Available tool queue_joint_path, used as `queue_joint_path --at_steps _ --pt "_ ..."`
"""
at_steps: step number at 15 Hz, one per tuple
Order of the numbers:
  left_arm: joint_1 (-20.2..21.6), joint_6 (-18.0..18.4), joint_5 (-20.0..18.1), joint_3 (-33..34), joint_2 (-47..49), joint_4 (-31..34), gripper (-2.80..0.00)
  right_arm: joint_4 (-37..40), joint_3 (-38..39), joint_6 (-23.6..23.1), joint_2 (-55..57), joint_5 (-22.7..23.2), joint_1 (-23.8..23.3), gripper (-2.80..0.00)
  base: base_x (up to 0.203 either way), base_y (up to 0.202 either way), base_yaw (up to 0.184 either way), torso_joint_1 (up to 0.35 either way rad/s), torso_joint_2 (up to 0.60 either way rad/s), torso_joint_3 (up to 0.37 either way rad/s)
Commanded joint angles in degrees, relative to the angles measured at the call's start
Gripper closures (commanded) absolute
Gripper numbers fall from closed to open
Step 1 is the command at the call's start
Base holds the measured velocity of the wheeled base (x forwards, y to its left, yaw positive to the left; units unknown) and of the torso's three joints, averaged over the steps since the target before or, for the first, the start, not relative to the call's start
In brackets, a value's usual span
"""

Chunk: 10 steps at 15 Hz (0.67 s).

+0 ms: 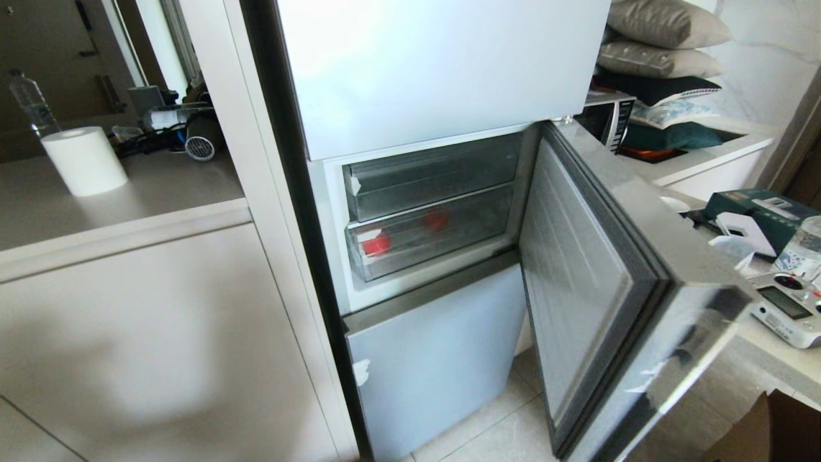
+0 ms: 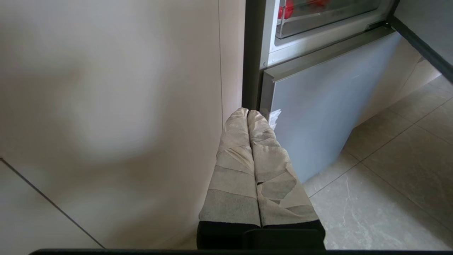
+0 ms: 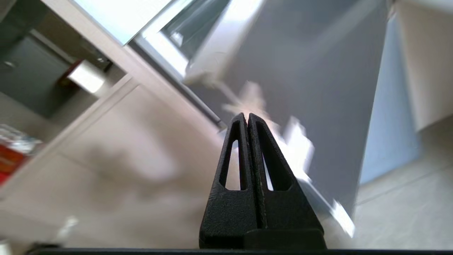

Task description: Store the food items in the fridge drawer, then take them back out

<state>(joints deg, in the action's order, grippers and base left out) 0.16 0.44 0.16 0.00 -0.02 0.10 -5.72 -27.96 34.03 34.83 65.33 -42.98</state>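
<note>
Sitting pushed in behind the open fridge door (image 1: 596,269): the fridge drawer (image 1: 436,237), lower of two clear bins, under the shallower tray (image 1: 430,173). Showing through its front wall: red food items (image 1: 377,244), one near the left corner, another further right. Hanging low before the lower door panel (image 2: 318,106): left gripper (image 2: 247,112), taped fingers (image 2: 233,156) pressed together, gripping nothing. Likewise pinched together and empty: right gripper (image 3: 246,115).

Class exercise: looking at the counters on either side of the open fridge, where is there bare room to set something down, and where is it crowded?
Free: the left counter in front of the paper roll, toward the fridge. Crowded: its back edge, with a bottle and tangled cables; the right counter, packed with a green box and a handheld controller.
</note>
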Motion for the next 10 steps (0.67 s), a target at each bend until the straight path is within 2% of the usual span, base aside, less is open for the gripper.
queue_joint_path --at_steps 1,4,6,8,10 --pt "0.02 0.00 0.02 0.00 0.02 -0.01 0.00 1.25 -2.79 0.24 5.35 0.18 2.24 0.00 0.000 0.000 0.000 0.000 0.00 0.000" --pt "0.02 0.00 0.02 0.00 0.02 0.01 0.00 1.06 -7.21 -0.92 23.65 -1.69 10.22 0.00 0.000 0.000 0.000 0.000 0.00 0.000" --pt "0.02 0.00 0.02 0.00 0.02 -0.01 0.00 -0.18 -9.16 -6.61 36.65 -4.08 17.57 0.00 0.000 0.000 0.000 0.000 0.00 0.000" --pt "0.02 0.00 0.02 0.00 0.02 -0.01 0.00 -3.85 -10.83 -12.01 46.35 -9.24 28.90 0.00 0.000 0.000 0.000 0.000 0.00 0.000" --pt "0.02 0.00 0.02 0.00 0.02 -0.01 0.00 -12.42 -11.91 -15.29 52.57 -16.89 40.43 0.00 0.000 0.000 0.000 0.000 0.00 0.000"
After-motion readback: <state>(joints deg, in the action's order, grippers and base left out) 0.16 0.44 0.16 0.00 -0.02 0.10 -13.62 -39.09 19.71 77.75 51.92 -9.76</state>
